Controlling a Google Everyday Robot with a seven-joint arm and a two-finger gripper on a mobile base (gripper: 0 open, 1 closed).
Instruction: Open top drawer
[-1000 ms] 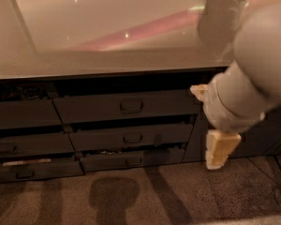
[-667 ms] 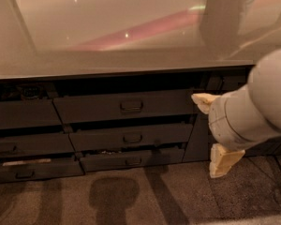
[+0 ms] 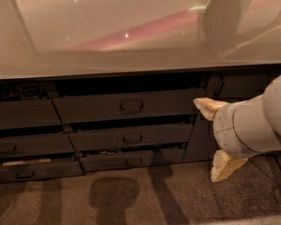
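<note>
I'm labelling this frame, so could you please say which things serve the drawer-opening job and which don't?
Job: top drawer; its loop handle; gripper, open, at the drawer's right end, off the handle.
Just around: middle drawer; bottom drawer; left drawer stack; countertop.

Glossy beige countertop (image 3: 107, 41) fills upper frame, pink streak reflected across it. Two shallower dark grey drawers (image 3: 131, 146) at centre, both ajar. Stack of dark drawer fronts (image 3: 18, 146) mid-left, pale strip (image 3: 25, 162) in its lower gap. Speckled brown carpet (image 3: 131, 200) along bottom; gripper (image 3: 210, 139) at right, above it.
</note>
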